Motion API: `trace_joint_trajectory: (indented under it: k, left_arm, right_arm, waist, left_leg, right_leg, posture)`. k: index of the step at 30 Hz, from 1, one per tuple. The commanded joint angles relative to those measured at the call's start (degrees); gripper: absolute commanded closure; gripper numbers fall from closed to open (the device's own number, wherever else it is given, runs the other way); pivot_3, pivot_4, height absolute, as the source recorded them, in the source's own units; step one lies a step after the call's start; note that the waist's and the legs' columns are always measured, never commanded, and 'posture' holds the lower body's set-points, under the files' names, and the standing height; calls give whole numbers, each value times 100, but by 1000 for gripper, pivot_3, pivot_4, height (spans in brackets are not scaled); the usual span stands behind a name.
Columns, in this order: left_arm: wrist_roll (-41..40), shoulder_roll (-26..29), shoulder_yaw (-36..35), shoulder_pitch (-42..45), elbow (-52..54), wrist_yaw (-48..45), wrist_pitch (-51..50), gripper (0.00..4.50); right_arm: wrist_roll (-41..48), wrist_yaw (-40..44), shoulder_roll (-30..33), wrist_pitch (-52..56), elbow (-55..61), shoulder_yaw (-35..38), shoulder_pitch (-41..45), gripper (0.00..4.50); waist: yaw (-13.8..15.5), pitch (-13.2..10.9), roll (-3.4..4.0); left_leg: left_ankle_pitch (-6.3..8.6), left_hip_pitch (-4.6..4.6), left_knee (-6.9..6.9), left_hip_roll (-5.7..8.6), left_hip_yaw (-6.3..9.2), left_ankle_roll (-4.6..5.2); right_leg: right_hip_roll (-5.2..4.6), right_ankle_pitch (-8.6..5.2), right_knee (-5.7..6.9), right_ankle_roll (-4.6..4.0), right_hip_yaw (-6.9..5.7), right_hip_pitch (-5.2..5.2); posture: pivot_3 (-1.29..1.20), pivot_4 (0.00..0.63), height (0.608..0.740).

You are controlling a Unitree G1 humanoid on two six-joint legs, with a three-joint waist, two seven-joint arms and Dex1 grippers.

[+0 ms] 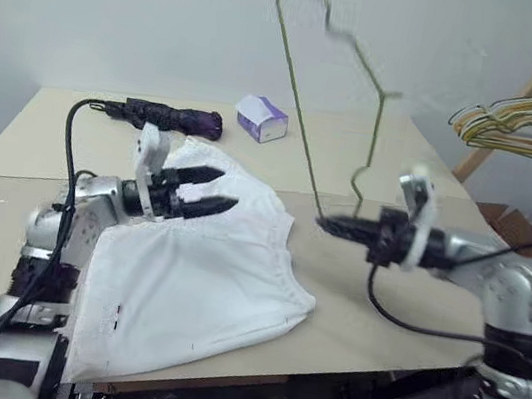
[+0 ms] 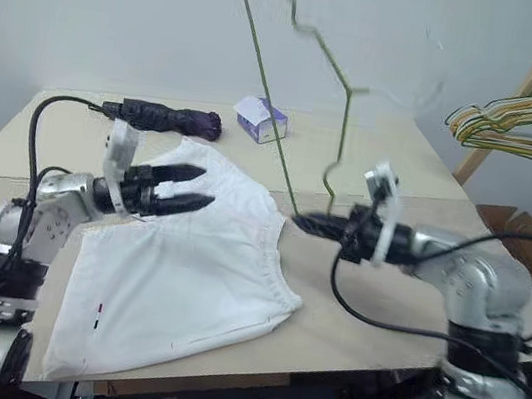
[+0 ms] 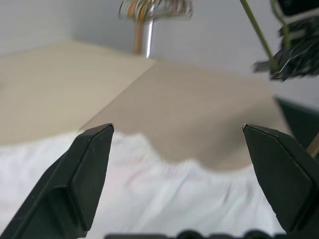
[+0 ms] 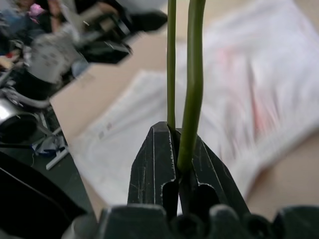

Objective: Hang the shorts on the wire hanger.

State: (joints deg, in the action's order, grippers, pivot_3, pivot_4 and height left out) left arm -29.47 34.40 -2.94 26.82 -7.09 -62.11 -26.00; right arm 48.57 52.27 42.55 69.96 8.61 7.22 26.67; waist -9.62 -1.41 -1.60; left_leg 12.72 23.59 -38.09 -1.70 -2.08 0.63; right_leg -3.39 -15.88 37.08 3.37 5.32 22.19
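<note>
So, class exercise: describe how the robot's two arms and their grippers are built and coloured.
Both arms are silver-grey metal segments with black joint bands. Each ends in a white bracket and a black gripper: the left gripper and the right gripper have two tapered, pointed black fingers. Loose black cables loop along each arm.

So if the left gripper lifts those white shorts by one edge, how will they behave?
Probably floppy: the shorts lie flat and wrinkled on the table, so they'd sag and drape. Likely light thin cloth. The gathered waistband may bunch.
</note>
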Motion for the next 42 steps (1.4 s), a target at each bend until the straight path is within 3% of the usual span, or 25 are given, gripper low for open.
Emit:
trace_joint_trajectory:
  k: [1, 7, 11, 16, 23, 34, 38, 42]
  left_arm:
    - [275, 239, 88, -78, 192, -310, 496, 24]
    - [386, 386, 250, -265, 402, -553, 581, 24]
    - [511, 405, 366, -373, 481, -601, 610, 24]
    - [605, 432, 431, -503, 621, -619, 630, 24]
    - [643, 501, 405, -655, 823, -564, 530, 24]
    - [700, 489, 393, -639, 820, -520, 572, 24]
    - [726, 472, 407, -614, 771, -504, 581, 24]
    - [750, 417, 469, -575, 787, -475, 575, 24]
  right_arm:
    - [111, 318, 738, 314, 391, -38, -499, 4500]
    - [144, 1694, 2083, 216, 299, -599, -1525, 4500]
    - [-162, 2762, 2581, 300, -704, -1541, -1360, 4500]
    - [-779, 2944, 2323, 25, -1524, -2246, -863, 4500]
    - [-1159, 2956, 1826, -106, -2209, -2434, -377, 4500]
    - [-1321, 3331, 1698, -472, -1996, -2422, -432, 4500]
    - [-1531, 3735, 1869, -779, -1901, -2715, -380, 4500]
    - [-2044, 3959, 1637, -729, -2535, -3349, 361, 4500]
  waist:
    - [2, -1, 2]
    - [-21, -3, 6]
    - [-51, -3, 5]
    - [-64, -4, 6]
    - [25, -4, 7]
    - [137, -4, 8]
    - [138, -5, 9]
    - [88, -4, 9]
  left_leg:
    - [0, 1, 0, -1, -2, 0]
    - [0, -10, 0, -7, -13, 0]
    - [0, -20, 0, -8, -19, 0]
    - [0, -21, 0, -12, -19, 0]
    - [0, -17, 0, -6, -17, 0]
    - [0, -19, 0, -5, -18, 0]
    - [0, -20, 0, -5, -18, 0]
    - [0, -25, 0, -7, -21, 0]
  right_leg:
    - [0, 0, 0, 0, 0, 1]
    - [5, -3, -1, 3, 6, -3]
    - [7, -6, -4, 9, 12, -9]
    - [10, -7, -2, 9, 13, -4]
    - [7, -5, -1, 7, 14, -4]
    - [7, -4, 1, 6, 13, -5]
    - [7, -5, 2, 7, 13, -5]
    - [8, -4, 2, 7, 14, -6]
  posture:
    - [-177, 0, 740]
    - [-171, 0, 740]
    - [-164, 0, 740]
    - [-148, 0, 740]
    - [-129, 0, 740]
    - [-118, 0, 740]
    - [-120, 0, 740]
    - [-114, 0, 740]
